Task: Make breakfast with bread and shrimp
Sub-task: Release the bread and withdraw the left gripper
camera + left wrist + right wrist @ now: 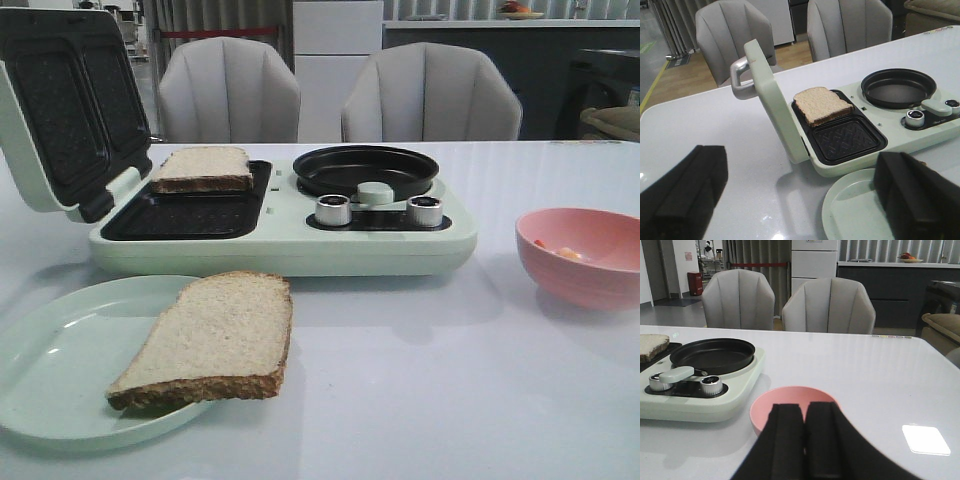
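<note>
One bread slice lies in the far well of the open sandwich maker, also seen in the left wrist view as bread slice. The second bread slice rests on the pale green plate, overhanging its right rim. Small pinkish-orange shrimp pieces sit inside the pink bowl. My left gripper is open above the table, just before the plate, holding nothing. Hovering over the near rim of the pink bowl, my right gripper is shut and hides the shrimp. Neither gripper shows in the front view.
The maker's lid stands open at the left, its metal handle pointing away. A black round pan and two silver knobs occupy the maker's right half. Two grey chairs stand behind the table.
</note>
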Controlling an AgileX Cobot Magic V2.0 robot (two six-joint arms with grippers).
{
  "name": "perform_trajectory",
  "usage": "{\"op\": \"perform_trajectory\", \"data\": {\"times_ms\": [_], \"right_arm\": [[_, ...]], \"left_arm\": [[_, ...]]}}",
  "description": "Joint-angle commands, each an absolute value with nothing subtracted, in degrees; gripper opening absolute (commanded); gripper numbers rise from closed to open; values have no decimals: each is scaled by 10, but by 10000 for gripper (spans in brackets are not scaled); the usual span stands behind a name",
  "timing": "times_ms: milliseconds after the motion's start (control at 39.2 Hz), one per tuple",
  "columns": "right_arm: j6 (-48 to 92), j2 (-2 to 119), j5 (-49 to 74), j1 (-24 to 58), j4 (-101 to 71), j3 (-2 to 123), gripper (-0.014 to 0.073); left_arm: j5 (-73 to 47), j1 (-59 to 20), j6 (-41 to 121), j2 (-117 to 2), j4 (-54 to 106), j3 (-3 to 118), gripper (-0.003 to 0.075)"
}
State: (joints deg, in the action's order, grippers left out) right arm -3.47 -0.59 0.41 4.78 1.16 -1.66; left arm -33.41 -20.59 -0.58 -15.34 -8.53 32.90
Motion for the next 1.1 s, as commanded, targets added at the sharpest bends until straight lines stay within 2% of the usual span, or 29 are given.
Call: {"op": "perform_trajectory", "data": {"times_ms": [0, 178, 357, 739, 892, 1071], "right_arm": [[-34, -18, -41, 45, 16, -6, 141], [-34, -18, -41, 45, 16, -6, 141], [-34, -18, -41, 45, 16, -6, 141], [-34, -18, -41, 45, 16, -6, 141], [-36, -17, -79, 46, 4, -5, 141], [-43, 26, -46, 53, -44, 33, 141]], "left_arm": [[-298, -205, -15, -119, -70, 314, 636], [-336, -205, -15, -45, -33, 270, 636], [-300, -206, -15, 12, -23, 229, 636], [-273, -206, -15, 10, -23, 213, 636], [-274, -206, -15, 10, -22, 213, 636], [-270, -206, -15, 10, -22, 213, 636]]}}
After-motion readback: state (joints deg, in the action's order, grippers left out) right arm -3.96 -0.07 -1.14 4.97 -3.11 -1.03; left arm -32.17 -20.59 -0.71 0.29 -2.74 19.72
